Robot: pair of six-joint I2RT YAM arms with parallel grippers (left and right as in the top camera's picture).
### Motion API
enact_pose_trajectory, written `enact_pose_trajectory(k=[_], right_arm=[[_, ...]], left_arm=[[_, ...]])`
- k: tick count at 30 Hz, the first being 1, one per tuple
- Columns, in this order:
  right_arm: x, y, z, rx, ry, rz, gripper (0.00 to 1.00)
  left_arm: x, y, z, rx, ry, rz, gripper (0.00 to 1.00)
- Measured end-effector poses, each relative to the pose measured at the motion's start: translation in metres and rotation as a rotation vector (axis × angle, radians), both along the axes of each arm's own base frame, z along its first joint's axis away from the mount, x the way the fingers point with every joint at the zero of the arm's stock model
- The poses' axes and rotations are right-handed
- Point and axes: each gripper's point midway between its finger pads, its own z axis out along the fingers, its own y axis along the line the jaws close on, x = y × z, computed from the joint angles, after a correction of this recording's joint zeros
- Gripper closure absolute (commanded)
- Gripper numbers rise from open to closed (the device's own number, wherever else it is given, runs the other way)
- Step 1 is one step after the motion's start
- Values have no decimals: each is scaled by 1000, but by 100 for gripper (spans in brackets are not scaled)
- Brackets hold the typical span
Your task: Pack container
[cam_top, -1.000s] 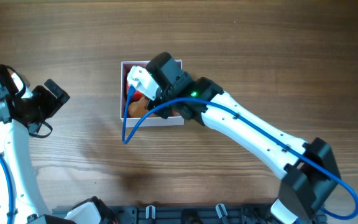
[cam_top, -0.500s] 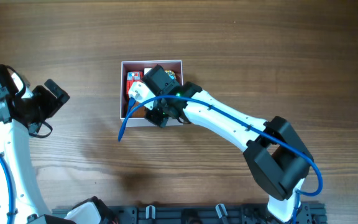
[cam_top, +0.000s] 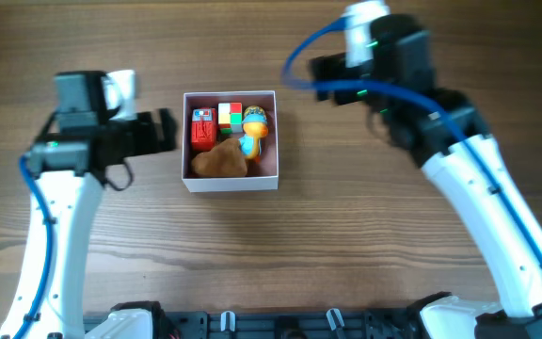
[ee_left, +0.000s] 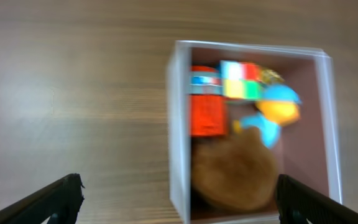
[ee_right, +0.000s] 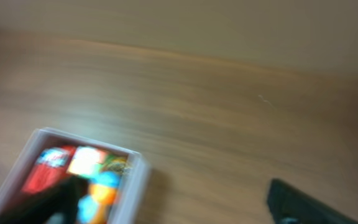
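Two arms: one on each side of the container, neither touching it.
Left gripper [cam_top: 163, 132]: just left of the box, pointed at it, jaws spread wide, empty.
Container [cam_top: 264, 162]: on the wooden table [cam_top: 111, 56] between the grippers, holding a red block [cam_top: 201, 129], a colored cube [cam_top: 230, 115], an orange-blue toy [cam_top: 253, 127] and a brown plush [cam_top: 220, 162].
Right gripper [cam_top: 318, 73]: near the upper right corner, jaws apart, empty.
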Motion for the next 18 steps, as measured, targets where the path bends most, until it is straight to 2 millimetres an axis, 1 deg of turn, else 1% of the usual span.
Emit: enact_pose_trajectory(k=[1, 4, 5, 7, 9, 10, 12, 14, 16, 18], right_arm=[[4, -20, -6, 4, 28, -61, 0], [11, -60, -15, 0, 68, -165, 0], [13, -72, -16, -4, 67, -190, 0], [15, -91, -16, -11, 70, -231, 0], [10, -106, -23, -23, 107, -261, 0], [4, -116, -30, -27, 149, -286, 0], [-3, -128, -37, -10, 192, -337, 0], [-5, -136, -40, 9, 207, -374, 0], [-10, -137, -42, 16, 214, -385, 0], [-19, -137, -43, 18, 206, -385, 0]], left_arm=[[2, -12, 1, 22, -19, -69, 0], [6, -34, 4, 78, -69, -216, 0], [7, -38, 5, 89, -83, -242, 0], [10, -40, 7, 108, -103, -274, 0], [11, -40, 8, 117, -111, -284, 0], [11, -40, 8, 121, -114, -290, 0], [11, -40, 8, 124, -113, -295, 0], [8, -39, 6, 126, -98, -294, 0], [5, -37, 3, 125, -77, -279, 0], [1, -34, 2, 129, -61, -254, 0]])
